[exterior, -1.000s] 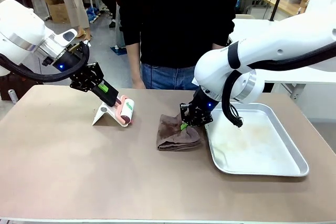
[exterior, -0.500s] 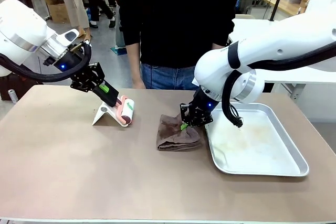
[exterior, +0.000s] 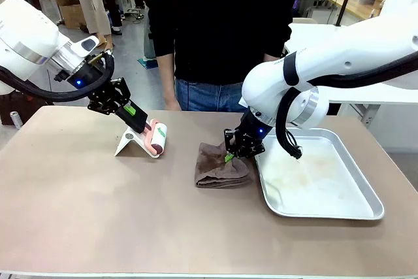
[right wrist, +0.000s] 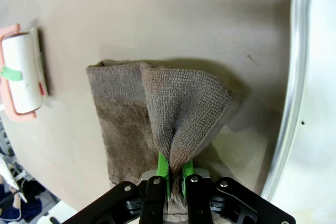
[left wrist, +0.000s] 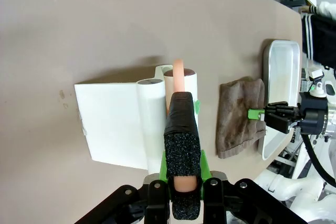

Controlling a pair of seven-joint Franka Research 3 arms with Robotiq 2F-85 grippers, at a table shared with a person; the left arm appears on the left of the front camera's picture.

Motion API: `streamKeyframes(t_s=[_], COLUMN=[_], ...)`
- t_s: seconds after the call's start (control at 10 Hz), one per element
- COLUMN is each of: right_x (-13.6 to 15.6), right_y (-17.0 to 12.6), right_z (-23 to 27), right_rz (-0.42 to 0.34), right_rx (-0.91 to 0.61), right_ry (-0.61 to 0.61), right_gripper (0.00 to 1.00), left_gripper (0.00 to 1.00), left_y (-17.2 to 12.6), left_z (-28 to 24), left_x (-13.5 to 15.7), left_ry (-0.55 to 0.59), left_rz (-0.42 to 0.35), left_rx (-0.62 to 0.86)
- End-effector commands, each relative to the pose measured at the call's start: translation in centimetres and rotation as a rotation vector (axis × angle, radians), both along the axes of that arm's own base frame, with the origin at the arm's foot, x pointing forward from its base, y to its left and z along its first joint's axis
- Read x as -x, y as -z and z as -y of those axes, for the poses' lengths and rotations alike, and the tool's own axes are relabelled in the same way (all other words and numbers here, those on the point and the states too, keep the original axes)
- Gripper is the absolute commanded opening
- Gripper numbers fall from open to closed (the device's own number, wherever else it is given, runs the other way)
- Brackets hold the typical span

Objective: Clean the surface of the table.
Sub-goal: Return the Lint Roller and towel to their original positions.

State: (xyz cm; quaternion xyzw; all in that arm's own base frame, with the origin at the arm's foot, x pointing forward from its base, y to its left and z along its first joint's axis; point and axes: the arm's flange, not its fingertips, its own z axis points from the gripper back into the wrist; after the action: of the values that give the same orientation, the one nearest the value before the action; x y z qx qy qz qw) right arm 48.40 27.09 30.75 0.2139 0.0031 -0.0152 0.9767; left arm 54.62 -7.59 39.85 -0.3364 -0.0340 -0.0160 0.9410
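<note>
the left tool (exterior: pixel 145 126) is clamped tight on the pink handle of a lint roller (exterior: pixel 157 138), and we see it reaching in from the left at a slant, down toward the far left part of the table (exterior: pixel 98 213). in the left wrist view the tool (left wrist: pixel 182 182) has its black padded fingers (left wrist: pixel 181 145) closed round the handle, with the white roller (left wrist: pixel 181 85) just ahead of them and a white stand (left wrist: pixel 113 124) touching the roller's side, resting on the tan top. the right tool (exterior: pixel 230 155) is likewise pinched closed, on a raised fold of a brown cloth (exterior: pixel 219 166) that lies near the middle of the table, just beside the left rim of a silver tray (exterior: pixel 366 191). in the right wrist view we see that tool (right wrist: pixel 171 174) with its green pads (right wrist: pixel 163 163) squeezing the cloth (right wrist: pixel 157 114) into a peaked ridge, the rest of it lying flat on the table (right wrist: pixel 157 19), the tray's rim (right wrist: pixel 291 103) at the right and the lint roller (right wrist: pixel 21 72) well apart at the left. the table spreads wide across our front view, its matte tan surface bare along the near side. a person in a dark top (exterior: pixel 222 24) stands at the far edge, between the two arms.
</note>
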Motion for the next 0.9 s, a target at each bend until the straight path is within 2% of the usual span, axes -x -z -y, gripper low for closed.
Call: streamKeyframes(t_s=[0.0, 0.6, 0.8], right_x=[-0.19, -0.18, -0.15], right_y=[0.19, 0.47, 0.49], right_z=[0.09, -0.32, -0.31], right_rz=[0.009, 0.005, 0.007], right_rx=[-0.039, -0.039, -0.033], right_ry=[-0.015, -0.017, -0.009], right_gripper=[0.11, 0.11, 0.13], left_gripper=[0.22, 0.22, 0.25], left_y=[0.56, 0.35, 0.29], left_z=[0.13, -0.13, -0.22], left_x=[0.52, 0.55, 0.55], left_ry=[-0.016, -0.032, -0.032], left_rz=[-0.018, -0.024, -0.023], left_rx=[-0.037, -0.041, -0.042])
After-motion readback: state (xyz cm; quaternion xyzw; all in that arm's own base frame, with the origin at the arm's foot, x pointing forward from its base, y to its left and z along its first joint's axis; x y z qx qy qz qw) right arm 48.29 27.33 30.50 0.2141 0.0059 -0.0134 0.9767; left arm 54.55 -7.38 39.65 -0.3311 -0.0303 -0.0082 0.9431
